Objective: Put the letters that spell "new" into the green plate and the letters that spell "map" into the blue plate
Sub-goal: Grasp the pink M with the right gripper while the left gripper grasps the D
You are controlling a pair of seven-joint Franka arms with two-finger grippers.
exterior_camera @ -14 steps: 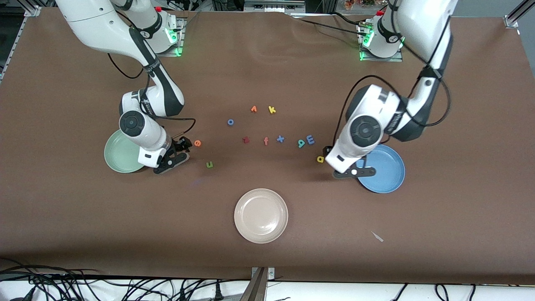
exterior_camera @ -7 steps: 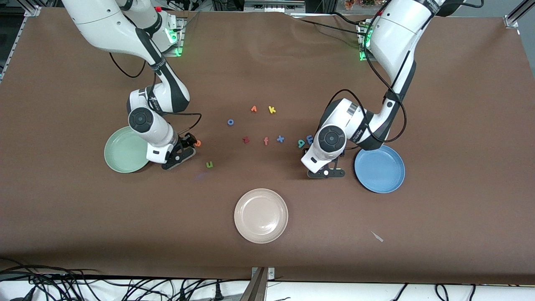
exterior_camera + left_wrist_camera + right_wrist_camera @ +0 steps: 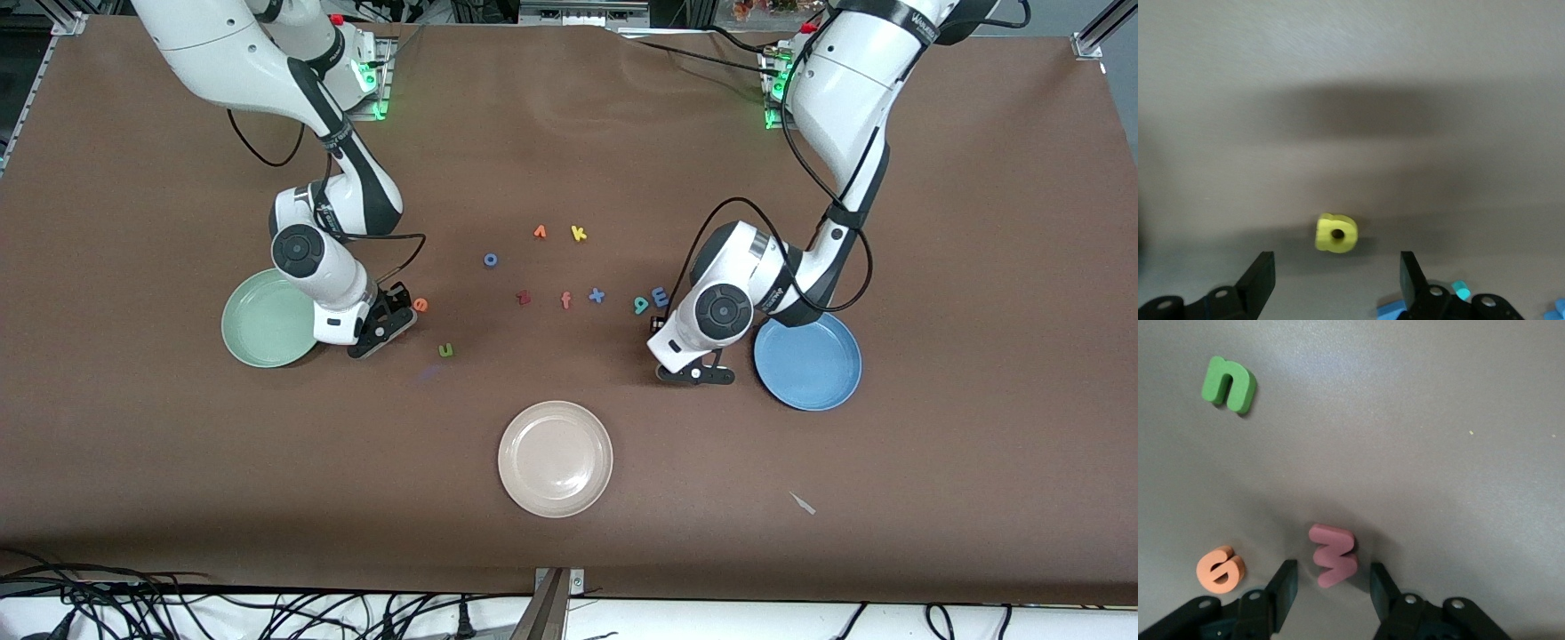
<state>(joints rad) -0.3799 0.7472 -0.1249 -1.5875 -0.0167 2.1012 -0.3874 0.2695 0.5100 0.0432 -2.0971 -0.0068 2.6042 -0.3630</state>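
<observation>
My right gripper (image 3: pixel 1333 587) is down at the table beside the green plate (image 3: pixel 263 322). It is open, and its fingers straddle the salmon-pink w (image 3: pixel 1333 555) with a small gap on each side. The orange e (image 3: pixel 1220 569) lies just outside one finger, and the green n (image 3: pixel 1229 384) lies farther off. My left gripper (image 3: pixel 1336 277) hangs low and wide open, with the yellow a (image 3: pixel 1336 234) just ahead of its fingertips. The blue plate (image 3: pixel 807 358) is beside that arm, and the teal p (image 3: pixel 640 305) and blue m (image 3: pixel 660 295) lie close by. The front view hides the w and the a under the hands.
Mid-table lie spare letters: blue o (image 3: pixel 490 260), yellow k (image 3: pixel 579 234), an orange letter (image 3: pixel 540 232), dark red z (image 3: pixel 523 298), red-orange f (image 3: pixel 565 300), blue x (image 3: pixel 597 295). A beige plate (image 3: pixel 556 458) sits nearer the front camera, with a small scrap (image 3: pixel 803 503) toward the left arm's end.
The left arm swung from over the blue plate to the yellow a and now covers it. The right gripper shifted slightly off the green plate toward the e. Both sets of jaws narrowed.
</observation>
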